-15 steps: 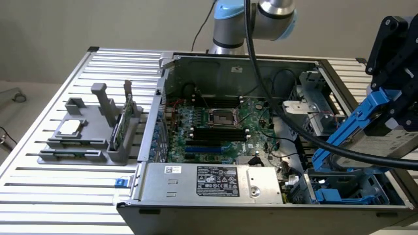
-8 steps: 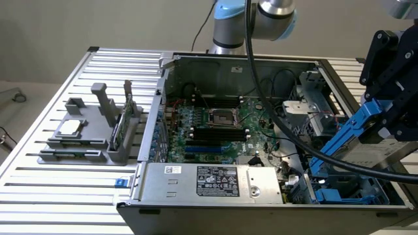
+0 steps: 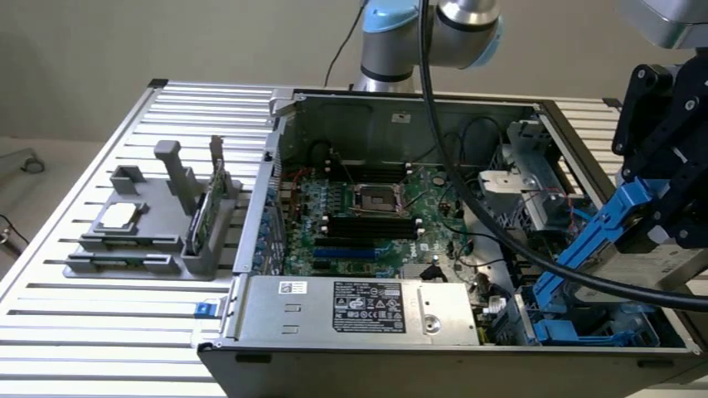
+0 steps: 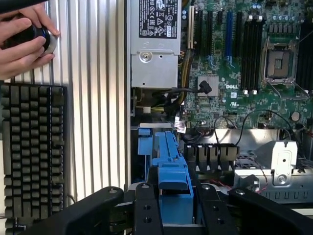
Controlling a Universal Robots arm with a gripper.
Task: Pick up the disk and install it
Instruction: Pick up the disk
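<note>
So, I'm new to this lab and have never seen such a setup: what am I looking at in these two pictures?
The machine is a robot arm with a two-fingered hand at its end. One picture comes from a camera off the arm, looking down on the table. The other comes from a camera on the arm's wrist, looking past the hand.

On the slatted metal table sits an open computer case with its green motherboard showing. On the exterior view's left, a grey holder carries a small silver chip and a thin green card. The wrist view also shows a black keyboard and a person's fingers on a round object.

The hand is closed on the disk, a grey drive in a blue carrier, held over the case.
</note>
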